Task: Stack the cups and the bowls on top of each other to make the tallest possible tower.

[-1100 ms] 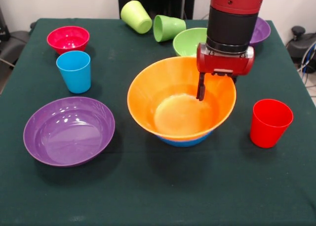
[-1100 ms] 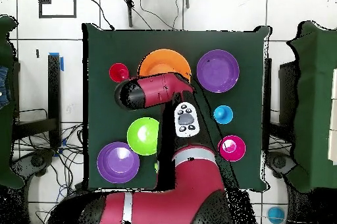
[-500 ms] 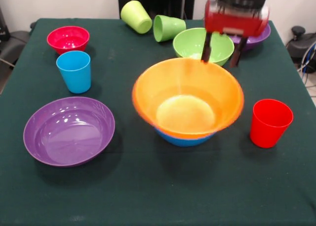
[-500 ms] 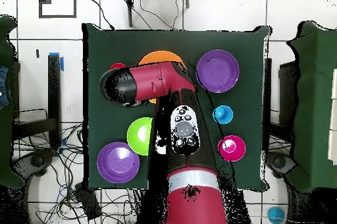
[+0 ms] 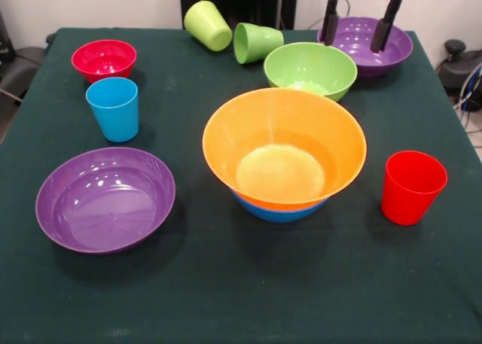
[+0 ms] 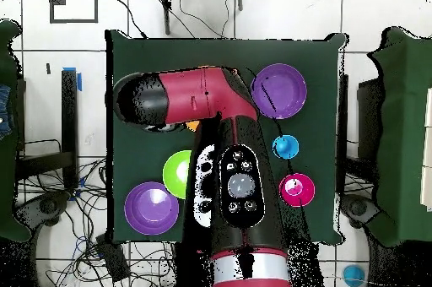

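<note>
my gripper [image 5: 358,28] open, empty, above orange bowl's edge; orange bowl [image 5: 285,148] nested in blue bowl [image 5: 279,212]

Front and overhead, table [image 5: 90,299] shared

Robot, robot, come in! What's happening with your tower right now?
Gripper open, empty, above orange bowl's edge. Orange bowl nested in blue bowl. Nothing blocking.

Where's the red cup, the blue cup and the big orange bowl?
red cup [image 5: 413,187], front view, on its base.
blue cup [image 5: 113,111], front view, on its base.
big orange bowl [image 5: 280,171], front view, in the blue bowl.
</note>
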You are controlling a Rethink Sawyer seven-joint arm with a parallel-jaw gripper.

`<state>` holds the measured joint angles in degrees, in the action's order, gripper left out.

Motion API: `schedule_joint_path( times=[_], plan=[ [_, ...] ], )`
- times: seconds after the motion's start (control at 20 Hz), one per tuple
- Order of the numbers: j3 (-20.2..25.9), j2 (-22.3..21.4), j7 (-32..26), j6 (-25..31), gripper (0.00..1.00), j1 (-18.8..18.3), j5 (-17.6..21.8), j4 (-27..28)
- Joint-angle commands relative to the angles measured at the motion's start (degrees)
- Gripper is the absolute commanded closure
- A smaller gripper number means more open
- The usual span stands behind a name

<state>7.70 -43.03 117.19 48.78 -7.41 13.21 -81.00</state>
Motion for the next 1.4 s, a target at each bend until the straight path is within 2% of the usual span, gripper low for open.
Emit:
schedule_joint_path(
  times=[0.05, 0.15, 0.35, 0.65, 0.8, 0.95, 1.1, 1.4],
  plan=[
    [5.34, 2.19, -1.36, -5.13, 0.0, 0.0, -0.01, -6.44],
    [5.86, 1.93, -0.73, -9.65, 0.0, -0.65, -0.11, -9.71],
    [6.69, 0.62, 0.34, -14.27, 0.0, -1.57, -0.92, -15.24],
    [5.65, 2.48, 2.91, -20.05, 0.0, -0.25, -0.45, -19.22],
    [5.0, 4.24, 3.23, -21.29, 0.0, 0.47, -0.15, -18.94],
    [4.69, 6.76, 4.38, -21.09, 0.0, 0.7, -1.48, -18.15],
    [4.47, 9.11, 4.89, -20.59, 0.0, 0.73, -2.45, -16.27],
    [3.24, 12.57, 5.01, -21.78, 0.0, 2.22, -1.71, -11.84]
  ],
)
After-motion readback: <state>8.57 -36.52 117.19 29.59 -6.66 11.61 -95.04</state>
